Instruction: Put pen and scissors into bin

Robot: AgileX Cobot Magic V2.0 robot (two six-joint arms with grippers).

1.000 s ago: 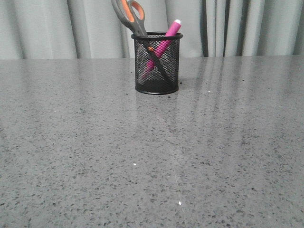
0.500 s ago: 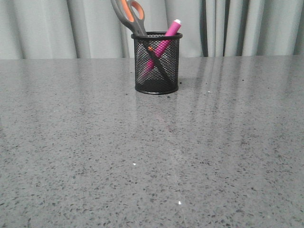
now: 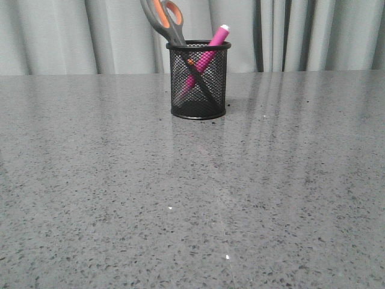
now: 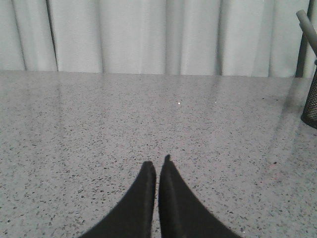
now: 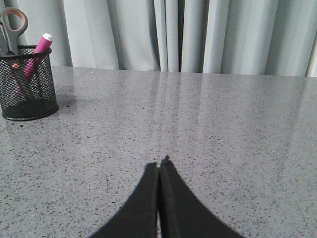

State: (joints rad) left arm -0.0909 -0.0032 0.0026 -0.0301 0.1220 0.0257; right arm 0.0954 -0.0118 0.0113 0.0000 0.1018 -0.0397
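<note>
The black mesh bin stands upright at the back middle of the table. The pink pen leans inside it, its whitish cap above the rim. The scissors stand in it too, orange-lined handles up, blades down inside. The right wrist view shows the bin, pen and scissors at its left edge. My right gripper is shut and empty over bare table. My left gripper is shut and empty; the bin's edge shows at that view's side. Neither gripper shows in the front view.
The grey speckled table reaches back to a pale grey curtain that hangs just behind the bin.
</note>
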